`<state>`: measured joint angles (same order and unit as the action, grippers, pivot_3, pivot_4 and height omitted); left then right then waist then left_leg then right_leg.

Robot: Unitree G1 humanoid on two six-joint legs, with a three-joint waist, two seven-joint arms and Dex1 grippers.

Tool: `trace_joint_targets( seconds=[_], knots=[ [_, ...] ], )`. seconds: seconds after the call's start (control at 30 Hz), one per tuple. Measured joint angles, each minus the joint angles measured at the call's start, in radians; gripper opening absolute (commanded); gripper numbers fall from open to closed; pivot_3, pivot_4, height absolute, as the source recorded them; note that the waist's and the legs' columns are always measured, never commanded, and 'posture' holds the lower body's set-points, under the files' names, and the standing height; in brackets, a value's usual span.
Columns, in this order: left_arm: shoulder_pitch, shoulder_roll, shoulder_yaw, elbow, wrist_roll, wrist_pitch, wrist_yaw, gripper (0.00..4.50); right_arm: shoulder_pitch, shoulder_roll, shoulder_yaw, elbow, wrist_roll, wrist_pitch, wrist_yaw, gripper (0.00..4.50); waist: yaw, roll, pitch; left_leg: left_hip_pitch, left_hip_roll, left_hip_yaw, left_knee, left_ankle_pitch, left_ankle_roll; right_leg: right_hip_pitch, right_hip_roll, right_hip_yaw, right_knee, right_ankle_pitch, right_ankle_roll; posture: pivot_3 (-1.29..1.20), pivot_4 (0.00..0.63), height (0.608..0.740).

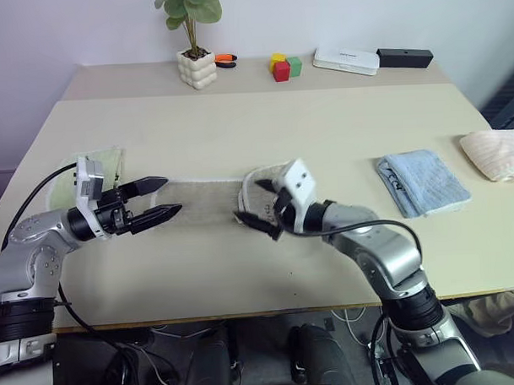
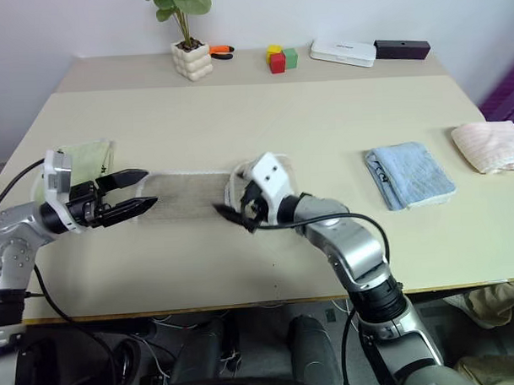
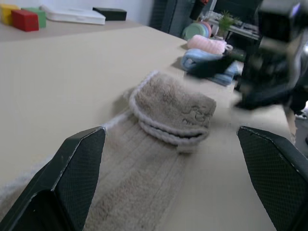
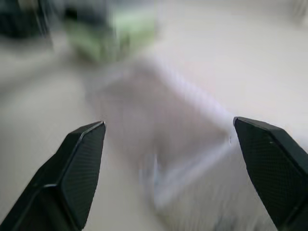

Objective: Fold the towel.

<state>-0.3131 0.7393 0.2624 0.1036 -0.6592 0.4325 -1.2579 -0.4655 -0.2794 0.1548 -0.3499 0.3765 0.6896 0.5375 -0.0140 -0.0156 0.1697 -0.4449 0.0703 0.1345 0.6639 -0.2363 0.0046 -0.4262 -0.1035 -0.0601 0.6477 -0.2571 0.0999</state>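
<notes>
Across the middle of your tabletop [image 1: 238, 125] the towel [image 1: 208, 200] lies as a long beige strip, its right end folded back over itself in a small lump. Your right gripper [image 1: 259, 214] hovers at that lump, fingers apart and empty. Your left gripper [image 1: 160, 198] sits over the strip's other end, fingers spread wide. Nearby lie a pale green towel [image 1: 100, 168] and a light blue towel [image 1: 421, 182].

towel [image 1: 208, 200]: beige-tan, white corded edge
folded towel [image 1: 423, 182]: light blue
folded towel [image 2: 85, 158]: pale green
blocks [image 1: 282, 66]: yellow, red, green
table [image 1: 322, 123]: cream
</notes>
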Motion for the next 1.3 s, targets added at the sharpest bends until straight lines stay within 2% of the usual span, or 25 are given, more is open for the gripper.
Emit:
trace_joint_targets(
  seconds=[0.13,0.17,0.2,0.23,0.43,0.47,0.7,0.9,1.0,1.03,1.13,1.23,1.3],
  knots=[
    [-0.003,-0.009,-0.006,0.001,0.000,0.000,0.001,4.50,-0.029,-0.021,-0.025,0.113,-0.076,-0.091,-0.038,4.46,-0.001,0.000,0.000,0.000,0.000,0.000,0.000,0.000,0.000,0.000,0.000,0.000,0.000,0.000,0.000,0.00,0.150,0.735],
    [-0.005,-0.011,-0.007,0.001,0.000,0.000,0.002,4.50,-0.028,-0.018,-0.023,0.148,-0.091,-0.113,-0.042,3.96,-0.003,0.000,0.000,0.000,0.000,0.000,-0.001,0.000,0.000,0.000,0.000,0.000,0.000,0.000,0.000,0.00,0.150,0.735],
    [-0.006,-0.012,-0.008,0.001,0.000,0.000,0.002,4.50,-0.028,-0.013,-0.021,0.179,-0.100,-0.132,-0.043,3.68,-0.004,0.000,0.000,0.000,0.000,0.001,-0.001,0.000,0.000,0.000,0.000,0.000,0.000,0.000,0.000,0.00,0.150,0.735],
    [-0.007,-0.012,-0.010,0.001,0.000,0.000,0.002,4.50,-0.027,-0.004,-0.016,0.211,-0.113,-0.154,-0.044,3.22,-0.005,0.000,0.000,0.000,0.000,0.001,-0.001,0.000,0.000,0.000,0.000,0.000,0.000,0.000,0.000,0.00,0.150,0.735],
    [-0.006,-0.012,-0.012,-0.005,0.000,0.008,0.019,4.50,-0.010,0.087,0.019,0.434,-0.208,-0.336,-0.096,0.19,-0.006,0.000,0.000,0.000,0.000,0.001,-0.001,0.000,-0.001,-0.001,0.000,0.000,0.000,0.000,0.000,0.00,0.150,0.735],
    [-0.003,-0.012,-0.012,-0.011,-0.001,0.014,0.021,4.50,-0.006,0.094,0.022,0.469,-0.221,-0.368,-0.103,0.09,-0.004,0.000,0.000,0.000,0.000,0.001,-0.001,0.001,-0.001,0.000,0.000,0.000,0.000,0.000,0.000,0.00,0.150,0.735],
    [0.049,-0.012,-0.009,-0.072,-0.014,0.048,0.042,4.50,0.016,0.097,0.057,0.611,-0.344,-0.562,-0.141,0.09,-0.006,0.000,0.000,0.001,0.000,0.000,-0.001,0.001,-0.002,0.001,0.000,0.000,0.000,0.000,0.000,0.00,0.150,0.735],
    [0.063,-0.012,-0.005,-0.095,-0.026,0.062,0.061,4.50,0.003,0.092,0.068,0.596,-0.379,-0.546,-0.116,0.09,-0.007,0.000,0.000,0.002,0.000,0.000,-0.001,0.001,-0.002,0.001,0.000,0.000,0.001,0.000,0.000,0.00,0.150,0.735],
    [0.063,-0.012,-0.005,-0.095,-0.027,0.062,0.064,4.50,-0.015,0.081,0.058,0.524,-0.326,-0.471,-0.048,0.79,-0.006,0.001,0.000,0.001,0.000,0.000,-0.001,0.001,-0.002,0.000,0.000,0.000,0.001,0.000,0.000,0.00,0.150,0.735],
    [0.063,-0.012,-0.005,-0.095,-0.028,0.063,0.068,4.50,-0.033,0.077,0.040,0.482,-0.295,-0.440,-0.026,1.40,-0.006,0.001,0.000,0.001,0.000,0.000,-0.001,0.001,-0.002,0.000,0.000,0.000,0.001,0.000,0.000,0.00,0.150,0.735],
    [0.063,-0.015,-0.004,-0.099,-0.031,0.087,0.096,4.50,-0.113,0.045,-0.013,0.377,-0.236,-0.381,0.009,2.83,-0.004,0.001,0.001,0.001,0.000,0.000,-0.001,0.001,-0.001,0.000,0.000,0.000,0.001,0.000,0.000,0.00,0.150,0.735],
    [0.065,-0.033,-0.003,-0.125,-0.029,0.129,0.190,4.50,-0.160,-0.007,-0.048,0.297,-0.198,-0.341,0.054,4.34,0.000,0.000,0.000,0.001,0.000,0.000,-0.001,0.001,-0.001,0.000,0.000,0.000,0.000,0.000,0.000,0.00,0.150,0.735],
    [0.069,-0.035,-0.003,-0.170,-0.032,0.198,0.280,4.50,-0.152,-0.034,-0.052,0.274,-0.162,-0.314,0.104,4.43,-0.001,0.000,0.000,0.001,0.000,-0.001,-0.001,0.001,-0.001,0.000,0.000,0.000,0.000,0.000,0.000,0.00,0.150,0.735]
  ],
)
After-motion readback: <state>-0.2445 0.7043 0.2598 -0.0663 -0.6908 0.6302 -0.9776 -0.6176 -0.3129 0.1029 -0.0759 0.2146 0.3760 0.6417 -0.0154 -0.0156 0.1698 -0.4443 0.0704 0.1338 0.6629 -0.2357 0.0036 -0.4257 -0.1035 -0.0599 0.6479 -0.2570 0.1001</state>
